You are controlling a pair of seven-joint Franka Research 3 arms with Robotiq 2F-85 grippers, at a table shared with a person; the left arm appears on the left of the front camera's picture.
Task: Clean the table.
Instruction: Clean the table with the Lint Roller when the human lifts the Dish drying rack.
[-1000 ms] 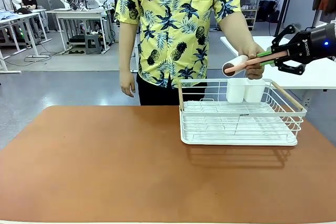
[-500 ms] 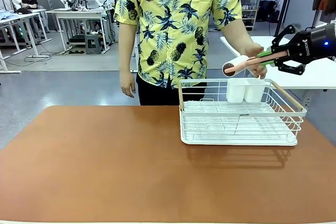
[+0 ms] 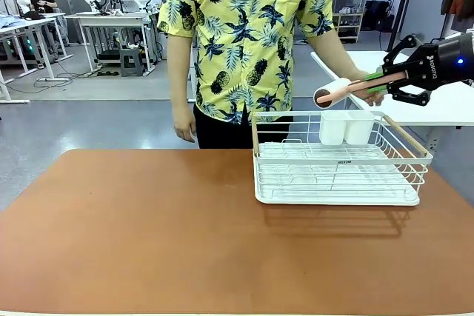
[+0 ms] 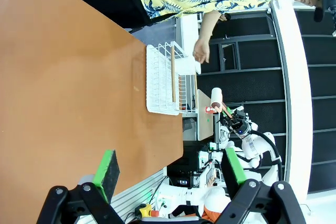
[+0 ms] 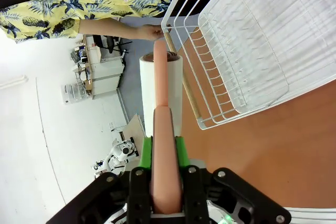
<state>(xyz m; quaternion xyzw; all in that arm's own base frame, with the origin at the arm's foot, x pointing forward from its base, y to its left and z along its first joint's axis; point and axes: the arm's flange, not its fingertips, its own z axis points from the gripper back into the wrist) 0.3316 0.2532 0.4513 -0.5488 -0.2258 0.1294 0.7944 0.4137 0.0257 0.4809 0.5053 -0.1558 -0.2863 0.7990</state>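
Front view: the right claw [image 3: 376,79] is clamped on the pink handle of a lint roller [image 3: 331,92], held level above the far side of the dish rack [image 3: 333,199], roll toward 9 o'clock. A person's hand [image 3: 369,96] is close beside it, contact unclear, probably a handover. The rack sits at 2 o'clock on the brown desk [image 3: 148,234]. From 7 to 11 o'clock the top lies bare, giving room for rolling strokes; the rack's wire wall is the edge to clear. The left claw [image 4: 170,167] hangs with fingers apart, empty.
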